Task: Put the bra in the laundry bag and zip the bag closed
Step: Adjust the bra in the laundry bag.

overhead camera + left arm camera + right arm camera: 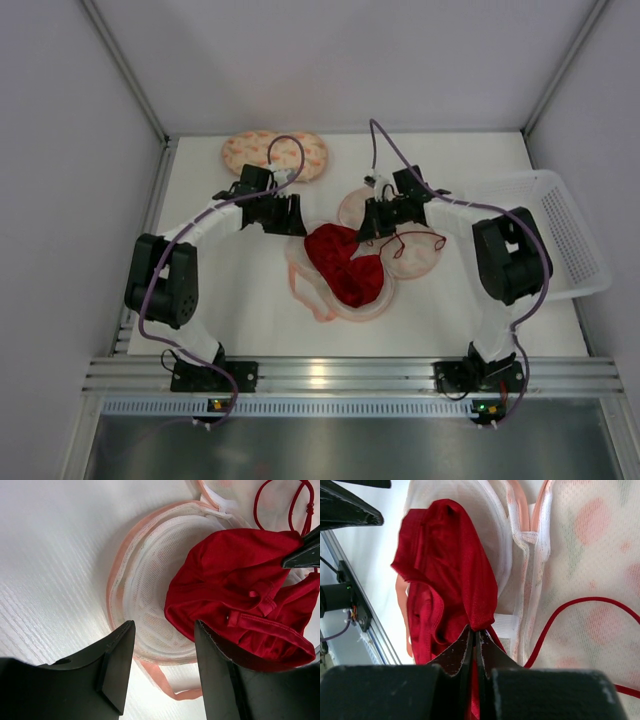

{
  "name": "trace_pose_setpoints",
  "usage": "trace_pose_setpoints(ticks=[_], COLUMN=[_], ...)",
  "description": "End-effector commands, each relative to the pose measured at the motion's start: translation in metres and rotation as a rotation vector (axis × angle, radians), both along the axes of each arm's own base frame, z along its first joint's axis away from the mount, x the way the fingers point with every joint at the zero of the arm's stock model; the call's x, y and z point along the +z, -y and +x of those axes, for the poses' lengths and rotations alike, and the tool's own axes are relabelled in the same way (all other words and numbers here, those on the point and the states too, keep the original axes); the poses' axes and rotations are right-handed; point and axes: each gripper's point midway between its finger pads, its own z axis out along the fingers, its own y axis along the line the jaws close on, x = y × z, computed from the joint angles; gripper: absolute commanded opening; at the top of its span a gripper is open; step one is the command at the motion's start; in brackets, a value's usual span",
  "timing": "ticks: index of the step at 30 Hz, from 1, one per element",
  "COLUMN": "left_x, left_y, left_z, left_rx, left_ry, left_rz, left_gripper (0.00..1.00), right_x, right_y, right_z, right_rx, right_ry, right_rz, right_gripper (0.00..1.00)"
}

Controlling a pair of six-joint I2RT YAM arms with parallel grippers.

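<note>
Left gripper (162, 645) hangs open and empty over the bag (145, 580). The bra (345, 262) lies on the open bag and looks light, limp, prone to snagging. Right gripper (475, 641) is pinched on a cup fold. I'd grip bunched cloth, not straps (560, 615).

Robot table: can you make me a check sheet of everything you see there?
Surface: white table, faintly ribbed.
Job's things: red bra lies bunched on the open, unzipped laundry bag; a thin strap loops over the bag's flipped-back half.
Clutter: second pouch with the same print at the far edge; white mesh basket on the right.
Tools: left tool open above the bag's rim, holding nothing; right tool shut on the bra's fabric.
Cables: a purple cable loops off each arm.
Surroundings: pale walls around; metal rail along the near edge.
</note>
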Motion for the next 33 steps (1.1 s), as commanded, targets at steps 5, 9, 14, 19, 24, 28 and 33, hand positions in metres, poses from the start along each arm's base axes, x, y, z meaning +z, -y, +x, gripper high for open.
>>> trace_pose_setpoints(ticks=[5,9,14,19,24,28,33], left_x=[0.010,0.016,0.021,0.029,0.049,0.059,0.060], left_y=[0.006,0.003,0.000,-0.004,-0.007,-0.020,-0.031], left_z=[0.012,0.012,0.008,0.008,0.009,0.004,-0.007], left_rx=[0.004,0.002,-0.003,0.003,-0.027,-0.012,0.011], left_ry=[0.064,0.090,0.116,0.145,0.228,0.285,0.292], left_rz=[-0.026,-0.015,-0.005,0.004,0.019,0.061,0.062], left_gripper=[0.57,0.57,0.58,0.60,0.62,0.63,0.63], right_x=[0.014,0.000,0.007,0.021,0.061,0.086,0.099], right_y=[-0.010,-0.018,-0.027,-0.025,0.006,0.043,0.108], right_z=[0.008,0.008,0.009,0.011,0.026,0.025,0.043], right_rx=[0.038,0.059,0.071,0.096,0.076,0.067,-0.023], right_ry=[0.068,0.018,0.037,0.067,0.179,0.212,0.266], right_rz=[0.044,0.053,0.068,0.023,-0.032,-0.117,-0.232], right_gripper=[0.00,0.00,0.00,0.23,0.42,0.48,0.43])
